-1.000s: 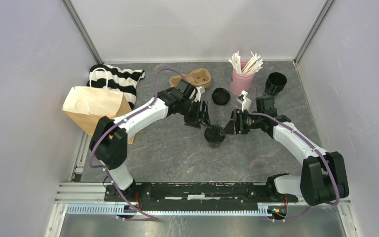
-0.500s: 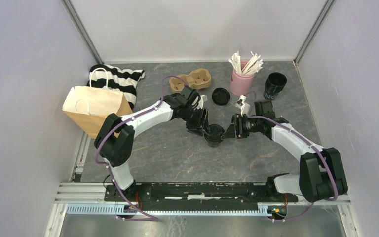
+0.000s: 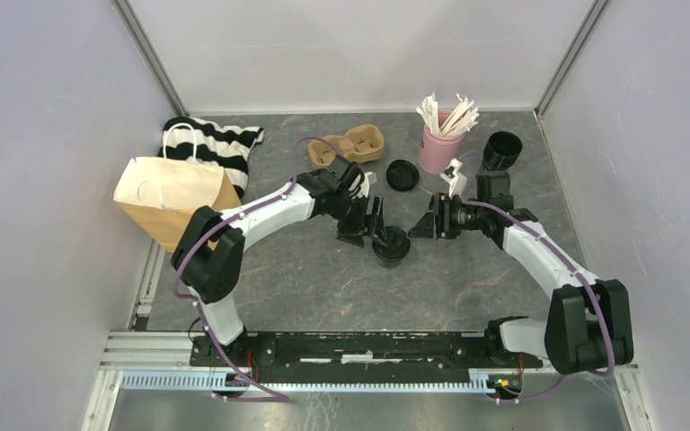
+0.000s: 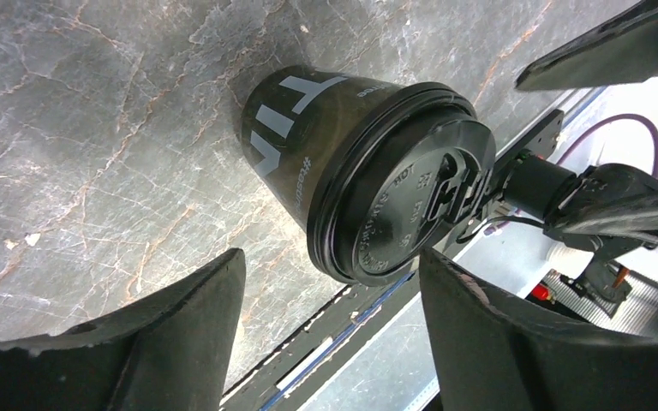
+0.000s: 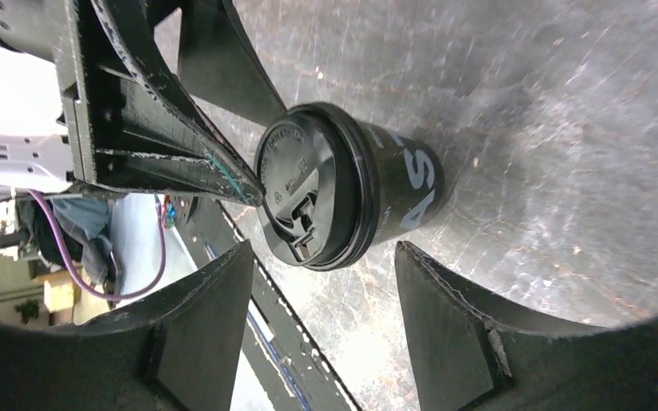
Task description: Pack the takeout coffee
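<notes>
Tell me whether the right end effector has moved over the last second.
Yes. The right end effector backed slightly away from the lidded cup, toward the pink cup.

You are getting soft, even light from above in the overhead view, with the arms [image 3: 260,211] casting only faint shadows on the table [image 3: 305,287]. In the right wrist view glare is bleaching the table's stone, and the cup [image 5: 351,193] is reading sharp while the right tool [image 5: 321,248] is looming dark and soft-edged.

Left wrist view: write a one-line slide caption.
Small black paper cup with pale lettering and black plastic lid stands on the grey marbled tabletop, framed by the open left gripper.
</notes>
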Controlling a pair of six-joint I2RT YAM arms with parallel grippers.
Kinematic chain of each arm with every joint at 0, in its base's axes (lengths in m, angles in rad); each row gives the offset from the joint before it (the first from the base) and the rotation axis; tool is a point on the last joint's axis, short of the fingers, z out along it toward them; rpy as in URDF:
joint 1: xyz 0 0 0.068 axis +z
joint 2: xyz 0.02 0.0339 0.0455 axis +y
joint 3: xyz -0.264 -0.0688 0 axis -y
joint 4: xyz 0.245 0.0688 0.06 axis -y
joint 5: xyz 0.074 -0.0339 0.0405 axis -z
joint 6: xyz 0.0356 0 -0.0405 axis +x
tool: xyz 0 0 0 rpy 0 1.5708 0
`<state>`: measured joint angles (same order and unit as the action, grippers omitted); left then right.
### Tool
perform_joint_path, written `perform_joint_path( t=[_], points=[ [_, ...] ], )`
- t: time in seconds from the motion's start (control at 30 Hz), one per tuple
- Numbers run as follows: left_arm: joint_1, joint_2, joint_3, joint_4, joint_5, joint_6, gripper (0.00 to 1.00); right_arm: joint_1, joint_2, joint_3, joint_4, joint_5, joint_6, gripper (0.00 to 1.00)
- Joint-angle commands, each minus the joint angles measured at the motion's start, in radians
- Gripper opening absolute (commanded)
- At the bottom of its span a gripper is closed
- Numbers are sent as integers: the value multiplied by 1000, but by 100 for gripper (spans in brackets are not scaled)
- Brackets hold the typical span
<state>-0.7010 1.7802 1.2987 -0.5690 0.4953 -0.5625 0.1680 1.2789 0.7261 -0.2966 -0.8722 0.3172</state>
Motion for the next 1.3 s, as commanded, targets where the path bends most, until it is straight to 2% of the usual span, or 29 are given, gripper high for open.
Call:
perform_joint_path(
  t=[0.0, 0.1, 0.17, 0.2, 0.3, 0.5, 0.77, 1.0, 1.27],
  points=[
    [28, -90, 28, 41, -1, -35, 84, -51, -41, 43, -23, 16, -16, 68],
    [56, -139, -13, 60, -9, -63, 84, -96, -49, 5, -3, 31, 11, 63],
    [73, -165, -54, 75, -17, -83, 77, -100, -37, -4, 0, 32, 10, 56],
    [78, -169, -78, 78, -21, -94, 71, -99, -28, -6, -1, 27, 10, 53],
    [84, -136, -100, 80, 28, -100, 59, -86, 5, -17, 34, -13, 27, 52],
    [84, -75, -90, 83, 59, -98, 50, -72, 46, -40, 107, -33, 70, 44],
    [83, -45, -83, 93, 77, -93, 49, -46, 82, -48, 133, -44, 80, 42],
    [76, -60, -101, 100, 78, -84, 55, -44, 89, -63, 148, -44, 84, 42],
    [62, -28, -80, 104, 86, -83, 54, -42, 97, -70, 163, -51, 89, 41]
  ],
)
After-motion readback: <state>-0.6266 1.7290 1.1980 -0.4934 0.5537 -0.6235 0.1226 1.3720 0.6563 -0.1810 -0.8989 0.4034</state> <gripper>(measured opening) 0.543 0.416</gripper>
